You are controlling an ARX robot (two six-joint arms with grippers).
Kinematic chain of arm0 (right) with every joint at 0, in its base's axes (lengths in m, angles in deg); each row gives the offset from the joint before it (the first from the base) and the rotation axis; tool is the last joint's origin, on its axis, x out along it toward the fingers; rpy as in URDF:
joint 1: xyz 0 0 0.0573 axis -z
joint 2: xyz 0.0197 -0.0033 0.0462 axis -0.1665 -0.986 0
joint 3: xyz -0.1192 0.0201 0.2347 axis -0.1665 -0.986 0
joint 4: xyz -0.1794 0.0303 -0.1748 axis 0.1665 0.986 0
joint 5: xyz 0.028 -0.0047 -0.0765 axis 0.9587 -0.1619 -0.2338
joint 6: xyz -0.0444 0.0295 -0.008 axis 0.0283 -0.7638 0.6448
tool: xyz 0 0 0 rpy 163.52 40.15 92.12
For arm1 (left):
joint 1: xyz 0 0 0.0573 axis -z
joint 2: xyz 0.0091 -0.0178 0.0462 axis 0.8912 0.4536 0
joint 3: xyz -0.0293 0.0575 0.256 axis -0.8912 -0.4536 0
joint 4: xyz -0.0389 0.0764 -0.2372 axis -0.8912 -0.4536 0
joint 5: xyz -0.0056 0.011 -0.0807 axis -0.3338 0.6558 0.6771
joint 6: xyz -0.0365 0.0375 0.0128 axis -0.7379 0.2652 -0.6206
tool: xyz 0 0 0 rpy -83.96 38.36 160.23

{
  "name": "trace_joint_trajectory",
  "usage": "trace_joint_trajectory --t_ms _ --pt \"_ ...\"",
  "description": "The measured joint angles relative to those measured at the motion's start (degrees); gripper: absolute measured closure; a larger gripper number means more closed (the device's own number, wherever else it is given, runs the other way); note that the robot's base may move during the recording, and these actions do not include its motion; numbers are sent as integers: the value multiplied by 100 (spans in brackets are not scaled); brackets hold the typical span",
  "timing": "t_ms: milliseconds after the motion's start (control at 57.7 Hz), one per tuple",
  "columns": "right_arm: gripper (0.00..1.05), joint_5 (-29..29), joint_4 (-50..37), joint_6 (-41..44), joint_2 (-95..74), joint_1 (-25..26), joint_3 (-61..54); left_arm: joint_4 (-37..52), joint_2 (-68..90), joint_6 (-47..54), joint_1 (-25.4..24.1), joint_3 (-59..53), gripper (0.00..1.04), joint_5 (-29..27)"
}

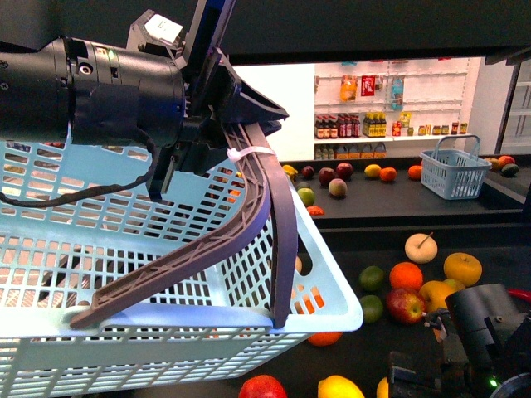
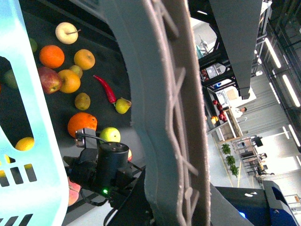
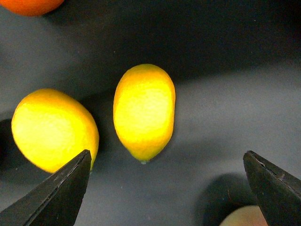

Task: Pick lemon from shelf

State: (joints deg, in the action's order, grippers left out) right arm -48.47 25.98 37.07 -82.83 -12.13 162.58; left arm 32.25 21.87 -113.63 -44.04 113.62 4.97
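Two yellow fruits lie near each other on the black shelf: the lemon, centred ahead of the wide-open right claw, and a rounder neighbour crowding one fingertip. An orange lies beyond. The left claw grips the handle of the basket.

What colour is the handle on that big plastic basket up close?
Greyish brown handle, on a pale blue basket; clearest in the front view.
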Motion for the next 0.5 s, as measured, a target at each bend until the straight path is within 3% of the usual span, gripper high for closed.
trace_joint_trajectory --t_ms 503 --pt "7 -103 573 72 -1038 -173 1495 -2 0 0 0 0 96 2"
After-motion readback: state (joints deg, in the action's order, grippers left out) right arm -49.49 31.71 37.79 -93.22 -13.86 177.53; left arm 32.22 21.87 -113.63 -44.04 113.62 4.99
